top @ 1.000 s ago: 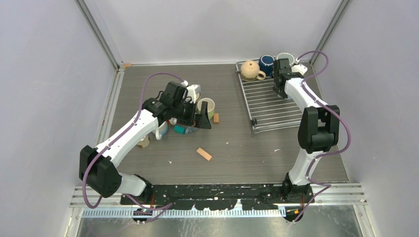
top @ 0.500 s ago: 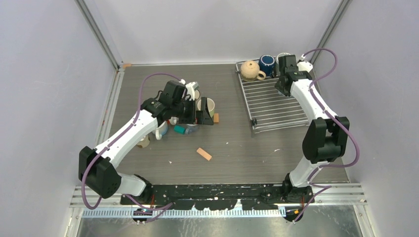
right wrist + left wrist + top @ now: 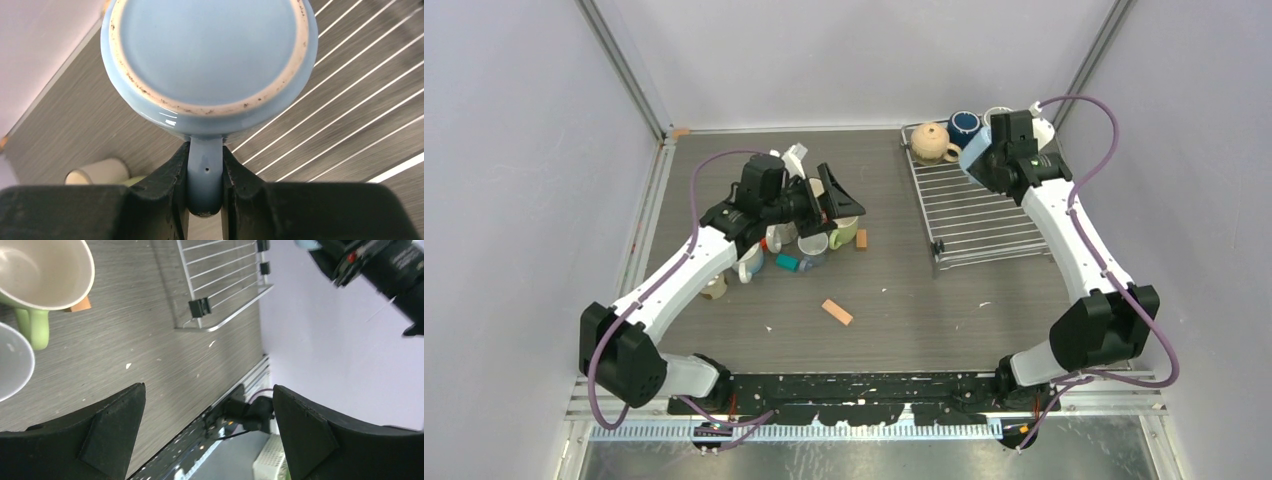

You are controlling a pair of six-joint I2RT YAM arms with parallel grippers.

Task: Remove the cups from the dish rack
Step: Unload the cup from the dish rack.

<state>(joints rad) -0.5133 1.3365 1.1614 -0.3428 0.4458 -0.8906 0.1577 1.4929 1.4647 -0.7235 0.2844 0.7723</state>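
Dish rack: tan mug, navy mug at far end; right gripper pinching light blue mug by its handle; left gripper spread, empty.

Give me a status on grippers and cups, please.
Right gripper shut on light blue cup, over dish rack. Left gripper open, empty. Tan cup, navy cup in rack.

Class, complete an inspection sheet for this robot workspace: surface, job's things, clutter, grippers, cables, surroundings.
Surface: grey wood-grain table, white specks.
Job's things: tan mug and navy mug at the far end of the dish rack; light blue mug held over it; several mugs on the table at left.
Clutter: two orange blocks, a teal block.
Grippers: right gripper shut on the light blue mug's handle; left gripper open, empty.
Cables: purple cable looping along each arm.
Surroundings: pale walls, metal frame posts.
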